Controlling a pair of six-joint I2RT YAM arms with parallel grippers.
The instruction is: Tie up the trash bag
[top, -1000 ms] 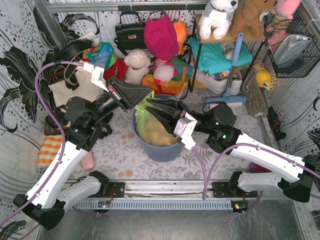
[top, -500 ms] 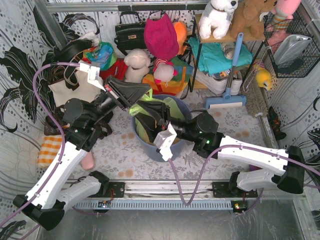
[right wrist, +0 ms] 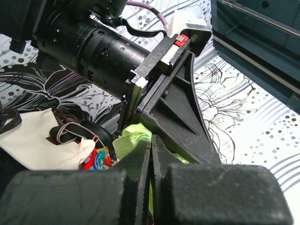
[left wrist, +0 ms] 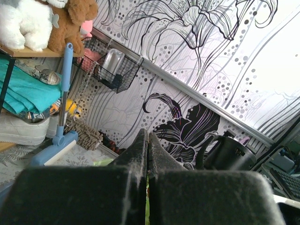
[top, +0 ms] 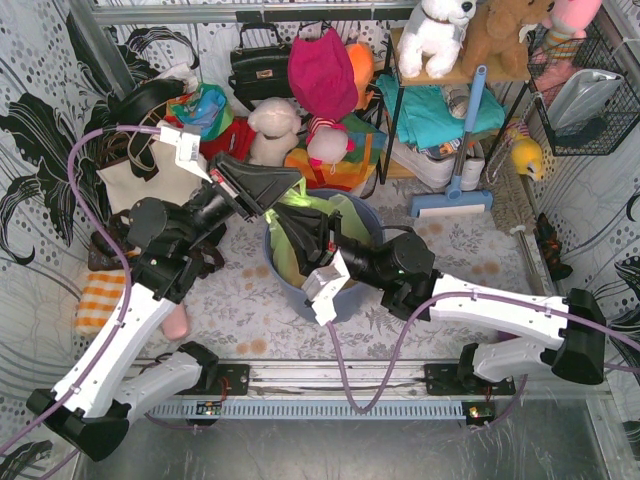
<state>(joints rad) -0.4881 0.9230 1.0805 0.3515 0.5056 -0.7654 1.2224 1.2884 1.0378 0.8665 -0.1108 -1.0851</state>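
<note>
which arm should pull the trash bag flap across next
Right, probably: the right claw is shut on the trash bag beside the left claw, which can anchor it.

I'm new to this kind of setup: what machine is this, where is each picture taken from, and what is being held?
These are two robot arms bolted at the near edge of a floral-patterned table, each ending in a two-finger gripper. The wide picture comes from a fixed camera above and behind them. The other two come from cameras on each wrist, looking along the fingers. On the table stands a round blue-grey plastic bin holding a thin translucent lime-green plastic trash bag; plush toys and handbags crowd the back. The left gripper and right gripper meet above the bin, both shut, each pinching the bag's raised edge.
</note>
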